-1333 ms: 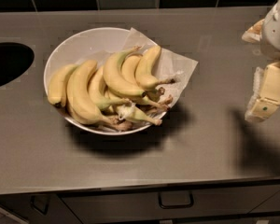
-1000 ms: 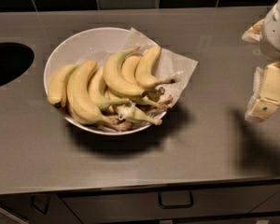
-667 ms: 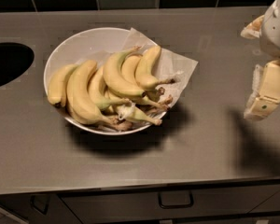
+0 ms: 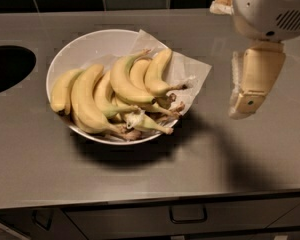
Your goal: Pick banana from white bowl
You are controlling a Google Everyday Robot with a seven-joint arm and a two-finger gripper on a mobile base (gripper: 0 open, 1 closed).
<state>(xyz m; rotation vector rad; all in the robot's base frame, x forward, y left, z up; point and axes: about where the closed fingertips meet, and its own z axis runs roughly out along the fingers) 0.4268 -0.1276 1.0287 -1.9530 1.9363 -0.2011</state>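
Note:
The white bowl (image 4: pixel 85 46) stands on the grey counter, left of centre, with a crumpled white paper liner (image 4: pixel 190 69) hanging over its right rim. Several bananas lie in it. The banana (image 4: pixel 119 81) is the strongly curved yellow one in the middle, its greenish stem pointing up and to the right. A short banana (image 4: pixel 60 91) lies at the left rim and a long thick one (image 4: pixel 87 104) beside it. My gripper (image 4: pixel 240 111) hangs above the counter to the right of the bowl, apart from it and holding nothing.
A dark round opening (image 4: pixel 5 66) is cut into the counter at the far left. A dark tiled wall runs along the back. Below the counter's front edge is a drawer with a handle (image 4: pixel 187 215).
My gripper has moved left, closer to the bowl's right side. The bowl and bananas have not moved.

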